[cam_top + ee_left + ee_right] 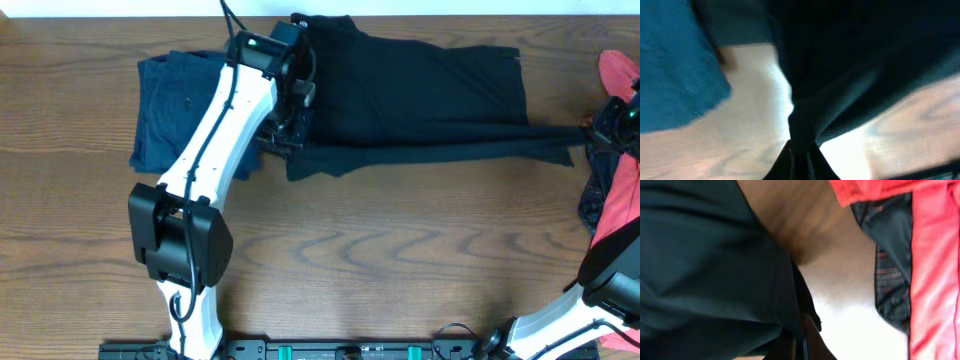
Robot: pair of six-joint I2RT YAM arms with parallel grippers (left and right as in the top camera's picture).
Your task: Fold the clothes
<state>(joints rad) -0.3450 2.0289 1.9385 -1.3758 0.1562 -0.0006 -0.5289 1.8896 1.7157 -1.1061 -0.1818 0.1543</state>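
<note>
Both ends of black garment (410,90) pinched: left claw (283,128) clenched on left edge, right claw (590,135) clenched on right hem. We judge pull stretches lower edge taut for flattening before fold. Garment lies across far middle of table (380,250). Cloth soft, matte, fine mesh weave. Navy shorts (170,95) flat at left; coral pieces (622,70) bunched right.

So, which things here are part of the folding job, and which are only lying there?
Part of the job: black garment, pinched by the left pincer and the right pincer; navy-blue shorts; coral-red pieces.
Only lying there: wooden table; black rail at its near edge.
</note>
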